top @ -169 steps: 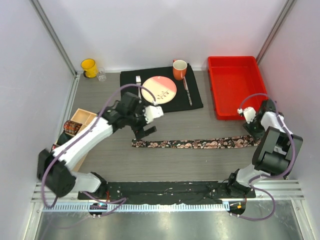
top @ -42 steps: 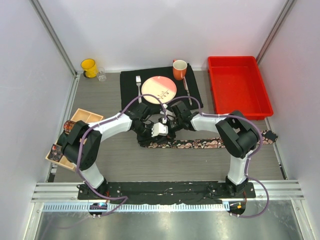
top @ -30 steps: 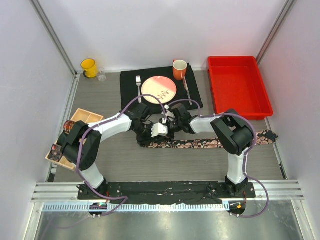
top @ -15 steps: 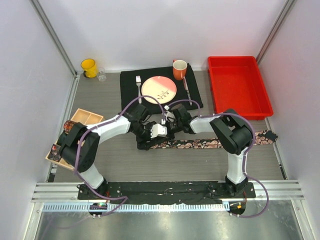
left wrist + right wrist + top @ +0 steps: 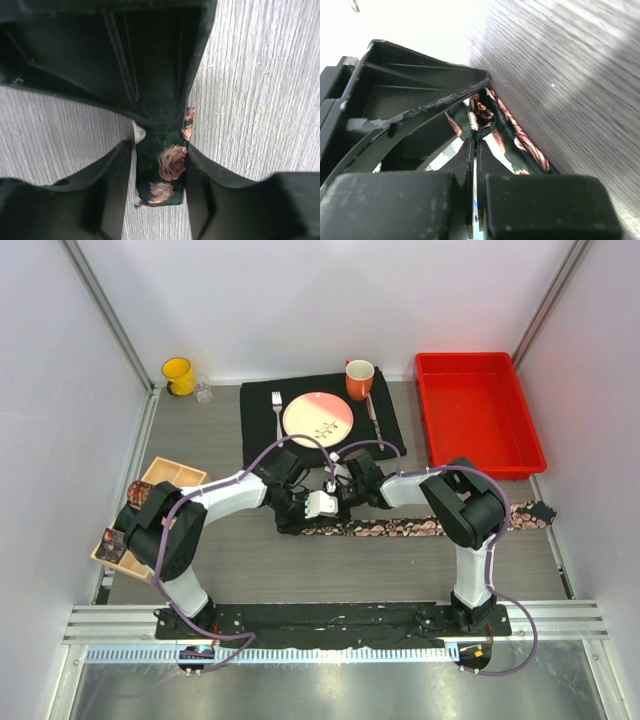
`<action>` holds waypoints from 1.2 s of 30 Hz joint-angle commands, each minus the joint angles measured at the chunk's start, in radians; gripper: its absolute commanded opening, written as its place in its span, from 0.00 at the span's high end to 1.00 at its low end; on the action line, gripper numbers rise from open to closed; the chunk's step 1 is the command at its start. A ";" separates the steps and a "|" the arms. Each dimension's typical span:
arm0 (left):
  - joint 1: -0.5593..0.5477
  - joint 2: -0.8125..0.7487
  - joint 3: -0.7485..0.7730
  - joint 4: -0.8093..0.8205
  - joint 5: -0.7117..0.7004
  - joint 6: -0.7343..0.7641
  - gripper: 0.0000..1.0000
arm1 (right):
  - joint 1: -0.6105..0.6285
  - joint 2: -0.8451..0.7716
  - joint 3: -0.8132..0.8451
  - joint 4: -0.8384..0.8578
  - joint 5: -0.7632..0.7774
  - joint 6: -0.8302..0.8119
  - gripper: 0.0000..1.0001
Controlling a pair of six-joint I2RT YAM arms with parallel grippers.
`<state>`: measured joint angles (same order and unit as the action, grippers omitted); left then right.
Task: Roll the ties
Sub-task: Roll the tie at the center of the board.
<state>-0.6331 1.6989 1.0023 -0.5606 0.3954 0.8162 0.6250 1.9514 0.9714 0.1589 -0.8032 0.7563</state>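
**Item 1: floral tie** [image 5: 420,527]. Black fabric with pink-beige roses. It lies flat as one long strip across the middle of the table [image 5: 200,440], running left to right. Its right end reaches the table's right edge, in front of the red bin [image 5: 480,410]. Its left end sits under both tools, just in front of the placemat [image 5: 260,430].

**Item 2: left tool** [image 5: 295,518]. It reaches in from the left over the strip's left end. In the left wrist view the tool stands astride the floral tie [image 5: 170,165], with one of its fingers [image 5: 115,190] against each long edge, pinching the fabric across its width. The short end pokes out between them onto the wood grain.

**Item 3: right tool** [image 5: 338,498]. It comes in from the right and meets the left tool nose to nose. In the right wrist view its fingers [image 5: 550,205] are pressed together with only a hairline between them. The floral tie [image 5: 510,130] is bunched at their tips. Whether any fabric is caught between them cannot be told.

**Item 4: table setting, rear.** The black placemat carries a plate [image 5: 318,418], a fork [image 5: 277,408] and an orange mug [image 5: 359,378]. A yellow cup [image 5: 178,373] stands at the far left corner. A wooden box [image 5: 170,478] sits at the left edge, partly behind the left arm
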 commanded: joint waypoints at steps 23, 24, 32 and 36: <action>0.136 -0.087 -0.034 -0.094 0.163 0.167 0.35 | -0.013 0.106 0.089 -0.194 0.056 -0.120 0.99; 0.136 -0.087 -0.033 -0.096 0.178 0.170 0.38 | -0.018 0.109 0.089 -0.194 0.058 -0.117 0.99; 0.131 -0.088 -0.002 -0.107 0.256 0.143 0.57 | -0.038 0.124 0.069 -0.165 0.059 -0.084 0.99; 0.107 -0.091 0.032 -0.091 0.273 0.058 0.63 | -0.041 0.115 0.046 -0.084 0.053 -0.052 0.99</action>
<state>-0.5018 1.6424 0.9817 -0.6567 0.5983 0.9318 0.5961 2.0430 1.0492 0.0265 -0.8394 0.6922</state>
